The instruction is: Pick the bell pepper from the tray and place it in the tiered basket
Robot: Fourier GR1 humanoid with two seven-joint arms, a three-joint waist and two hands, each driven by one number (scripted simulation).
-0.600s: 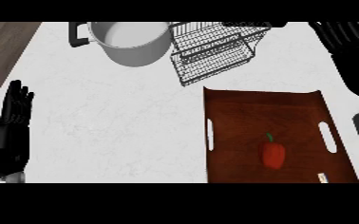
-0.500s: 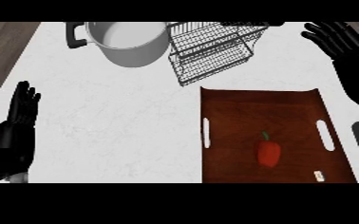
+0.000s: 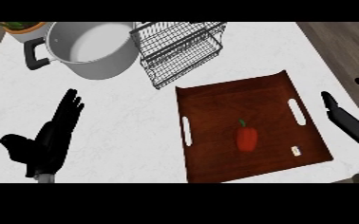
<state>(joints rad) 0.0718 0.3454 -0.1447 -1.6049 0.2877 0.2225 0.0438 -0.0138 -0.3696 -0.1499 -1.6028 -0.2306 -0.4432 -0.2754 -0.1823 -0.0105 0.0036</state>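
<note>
At the far left, low in the head view, the left hand (image 3: 45,144) is seen resting over the white counter (image 3: 119,118), its fingers (image 3: 69,107) held straight and spread, pointing up and slightly right, with the thumb stuck out to the left. Nothing is held by it. Beyond those fingertips, toward the upper left, a grey pot (image 3: 88,50) with a black side handle is set on the counter, and part of a potted plant (image 3: 21,27) is cut off by the corner just beyond it. To the right of the pot, and touching or nearly touching its rim, the wire tiered basket (image 3: 179,50) is seen tilted across the view; nothing can be made out inside it.

Right of the left hand's fingers and well apart from them, a brown wooden tray (image 3: 210,109) with two white slot handles is laid at a slight angle. The red bell pepper (image 3: 246,138) is lying on the tray, slightly below its middle, green stem pointing away from the robot, untouched by either hand. A small white tag-like mark (image 3: 297,150) is seen on the tray near its lower right corner.

At the right edge, only part of the right hand (image 3: 340,116) is shown, just outside the tray's right handle. Whether its fingers are open or curled cannot be told. Nothing is seen held by it, and the pepper lies well to its left.
</note>
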